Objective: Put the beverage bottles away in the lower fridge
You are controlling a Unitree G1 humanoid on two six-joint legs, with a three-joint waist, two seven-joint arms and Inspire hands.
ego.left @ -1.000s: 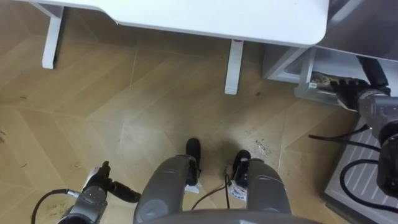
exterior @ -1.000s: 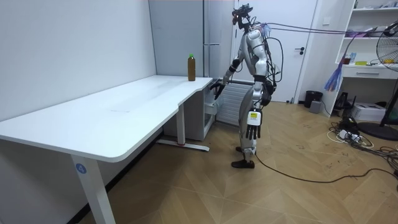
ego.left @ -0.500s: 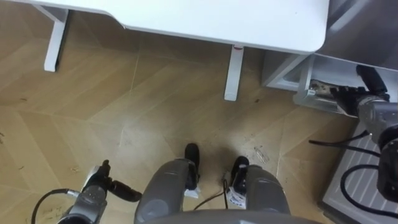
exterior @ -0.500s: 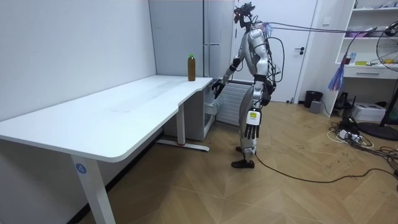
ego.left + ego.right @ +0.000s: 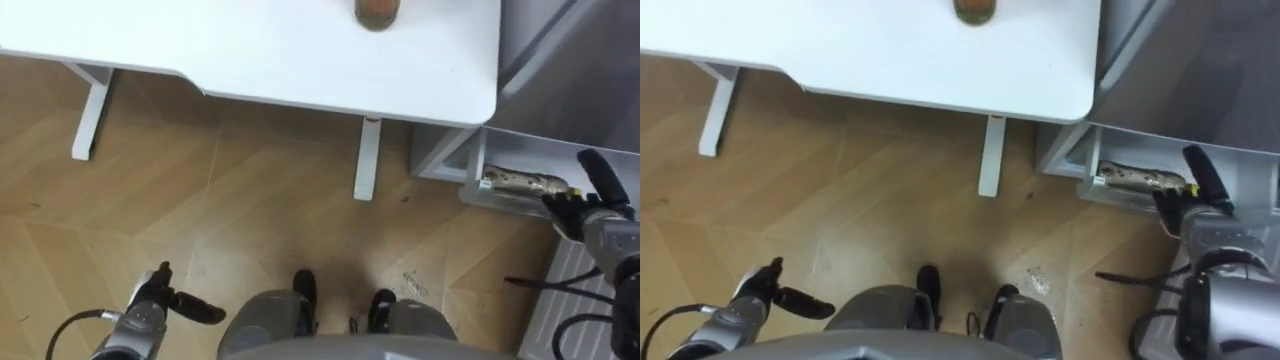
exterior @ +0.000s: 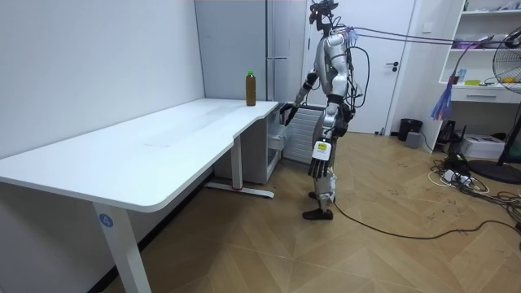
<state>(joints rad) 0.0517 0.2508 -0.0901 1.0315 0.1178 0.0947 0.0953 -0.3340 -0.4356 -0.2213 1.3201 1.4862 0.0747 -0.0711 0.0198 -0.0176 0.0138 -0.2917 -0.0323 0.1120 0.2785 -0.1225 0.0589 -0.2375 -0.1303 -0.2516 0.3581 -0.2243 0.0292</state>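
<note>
Standing robot at the fridge end of the desk (image 6: 163, 138), seen from its head and from the room. We see the drink bottle (image 6: 251, 88), brown with a green cap, upright on the desk near the corner closest to the tall grey fridge (image 6: 277, 32); in the left eye view its base lies at the upper edge, and neither hand touches it. The right hand (image 5: 590, 205) reaches forward to the open lower fridge compartment (image 5: 530, 155), which juts out beside the desk corner; its dark fingers (image 5: 1198, 172) are straight and spread, holding nothing, with their tips at the compartment's white front edge, though we cannot tell whether they touch it. A mottled drink bottle (image 5: 520, 182) lies along that edge just beside the fingers. The left hand (image 5: 160, 300) hangs low at the robot's side above the wooden floor (image 5: 250, 200), its fingers relaxed and empty. In the room view the robot stands upright, facing the fridge, with the desk on the room view's left.
</note>
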